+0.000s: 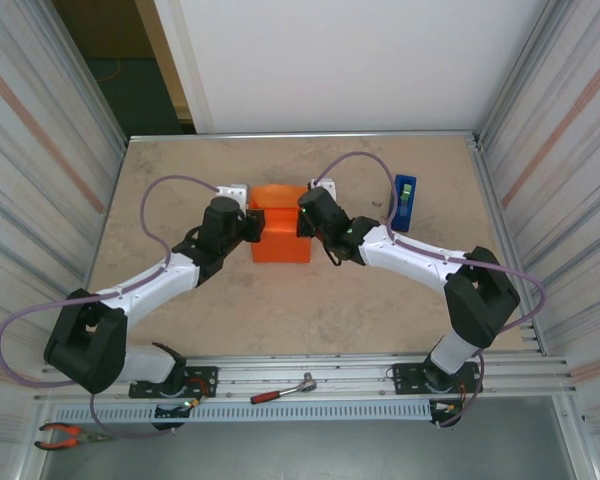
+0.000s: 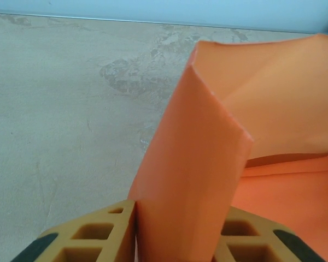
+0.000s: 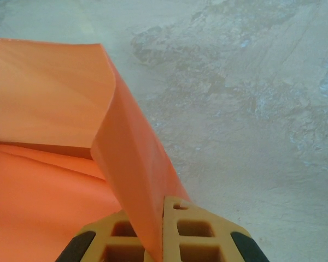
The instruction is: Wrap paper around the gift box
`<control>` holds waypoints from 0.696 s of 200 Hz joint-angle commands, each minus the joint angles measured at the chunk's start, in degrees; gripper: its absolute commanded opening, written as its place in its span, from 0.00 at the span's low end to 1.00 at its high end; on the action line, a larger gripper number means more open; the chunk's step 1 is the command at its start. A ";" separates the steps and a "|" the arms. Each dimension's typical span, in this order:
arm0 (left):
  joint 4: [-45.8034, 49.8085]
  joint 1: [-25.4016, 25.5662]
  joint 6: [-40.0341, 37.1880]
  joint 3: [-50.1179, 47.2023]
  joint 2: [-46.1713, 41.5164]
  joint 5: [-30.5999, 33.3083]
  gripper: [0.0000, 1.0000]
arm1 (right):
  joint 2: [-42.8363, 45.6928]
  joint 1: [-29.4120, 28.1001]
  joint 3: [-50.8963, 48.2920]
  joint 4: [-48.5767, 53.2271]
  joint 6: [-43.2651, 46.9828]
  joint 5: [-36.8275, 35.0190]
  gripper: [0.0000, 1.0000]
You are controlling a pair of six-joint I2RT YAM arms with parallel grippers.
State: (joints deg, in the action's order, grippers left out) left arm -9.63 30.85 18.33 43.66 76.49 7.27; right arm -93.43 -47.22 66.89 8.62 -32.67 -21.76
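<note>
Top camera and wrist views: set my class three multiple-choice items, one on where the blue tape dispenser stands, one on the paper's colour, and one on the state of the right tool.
1. In the top view, the tape dispenser stands:
A) right of the paper
B) left of it
C) on top of it

2. The paper is:
A) green
B) orange
C) white

3. The right tool is:
A) open and holding nothing
B) holding the tape dispenser
C) shut on a paper flap

Answers:
1 A, it stands apart from the paper on that side.
2 B, the sheet is orange in every view.
3 C, its wrist view shows the flap pinched in it.
</note>
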 commanded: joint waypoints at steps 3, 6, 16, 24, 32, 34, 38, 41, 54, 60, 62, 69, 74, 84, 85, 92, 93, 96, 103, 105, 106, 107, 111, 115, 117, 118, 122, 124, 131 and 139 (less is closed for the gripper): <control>-1.08 3.58 0.73 2.13 -1.34 -5.47 0.30 | 1.97 -0.87 0.78 0.87 1.71 2.97 0.00; -1.07 3.64 0.79 2.14 -1.25 -5.49 0.31 | 2.05 -0.81 0.53 0.83 1.71 2.90 0.00; -1.16 3.74 0.97 2.22 -0.77 -5.58 0.33 | 1.98 -0.84 -0.27 0.70 1.61 2.49 0.00; -1.09 3.69 0.70 2.14 -0.65 -5.12 0.37 | 1.78 -0.72 -1.01 0.48 1.38 2.09 0.00; -0.08 3.60 0.06 2.61 -1.02 -4.39 0.44 | 1.67 -0.60 -1.95 0.15 0.74 2.03 0.00; 0.24 3.47 -0.15 2.69 -1.24 -4.22 0.45 | 1.56 -0.59 -2.16 0.01 0.58 2.06 0.00; 0.74 3.26 -0.43 2.74 -1.73 -4.03 0.49 | 1.50 -0.52 -2.44 -0.23 0.32 2.07 0.00; 1.01 2.91 -0.55 2.70 -2.16 -4.02 0.51 | 1.45 -0.50 -2.71 -0.38 0.28 2.11 0.00; 1.50 0.69 0.09 1.95 -4.60 -5.00 0.60 | 1.28 -0.51 -3.47 -0.71 -0.20 2.18 0.00; 1.50 -0.60 0.70 1.59 -5.84 -5.98 0.64 | 1.15 -0.51 -3.67 -0.65 -0.33 2.16 0.00; 1.55 -1.10 0.91 1.42 -6.29 -6.33 0.65 | 1.15 -0.50 -3.69 -0.63 -0.39 2.16 0.00; 1.63 -2.53 1.54 0.97 -7.77 -7.73 0.67 | 1.15 -0.51 -3.79 -0.47 -0.44 2.08 0.00; 1.67 -3.31 1.87 0.65 -8.72 -8.57 0.69 | 1.16 -0.51 -3.87 -0.37 -0.48 1.99 0.00; 1.65 -4.67 2.23 0.17 -10.07 -9.87 0.71 | 1.19 -0.53 -3.91 -0.18 -0.53 1.78 0.00; 1.68 -4.71 2.28 0.14 -10.19 -10.02 0.72 | 1.21 -0.51 -3.89 -0.18 -0.50 1.75 0.00; 1.67 -5.05 2.37 -0.04 -10.65 -10.66 0.73 | 1.23 -0.50 -3.89 -0.11 -0.48 1.62 0.00; 1.65 -5.03 2.35 -0.05 -10.74 -10.81 0.73 | 1.23 -0.55 -3.84 -0.10 -0.47 1.63 0.00; 1.59 -5.08 2.32 -0.06 -10.75 -11.14 0.73 | 1.24 -0.51 -3.79 -0.11 -0.43 1.55 0.00; 1.47 -5.01 2.24 -0.04 -10.74 -12.08 0.73 | 1.16 -0.43 -3.62 -0.10 -0.34 1.53 0.00; 1.46 -5.03 2.24 -0.04 -10.68 -12.32 0.73 | 1.17 -0.42 -3.55 -0.12 -0.31 1.47 0.00; 1.41 -5.02 2.24 -0.05 -10.62 -12.43 0.74 | 1.16 -0.42 -3.54 -0.11 -0.30 1.47 0.00; 1.35 -5.02 2.28 0.03 -10.51 -12.53 0.74 | 1.15 -0.46 -3.49 -0.10 -0.30 1.50 0.00; 1.13 -4.95 2.56 0.00 -10.22 -12.90 0.74 | 1.10 -0.44 -3.44 -0.10 -0.24 1.54 0.00; 0.84 -4.93 2.76 0.00 -9.83 -13.23 0.74 | 1.01 -0.40 -3.36 -0.10 -0.21 1.54 0.00; 0.71 -4.95 2.88 -0.05 -9.66 -13.37 0.74 | 1.04 -0.35 -3.31 -0.16 -0.21 1.54 0.00; 0.60 -4.98 2.91 -0.06 -9.54 -13.48 0.74 | 1.01 -0.34 -3.28 -0.22 -0.21 1.59 0.00; 0.23 -4.86 2.94 -0.06 -9.14 -13.75 0.74 | 0.89 -0.40 -3.31 -0.19 -0.12 1.71 0.00; 0.09 -4.80 3.01 -0.07 -8.98 -13.83 0.74 | 0.81 -0.35 -3.23 -0.19 -0.12 1.80 0.00; -0.39 -4.37 2.97 -0.15 -8.38 -13.71 0.74 | 0.74 -0.41 -3.26 -0.19 -0.16 1.94 0.00; -1.17 -3.69 2.86 -0.32 -7.83 -13.36 0.74 | 0.67 -0.27 -3.23 -0.19 -0.12 2.11 0.00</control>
State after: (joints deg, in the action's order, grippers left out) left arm -8.78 25.98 20.29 44.03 66.96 -3.57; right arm -92.18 -47.24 64.58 6.44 -32.51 -22.20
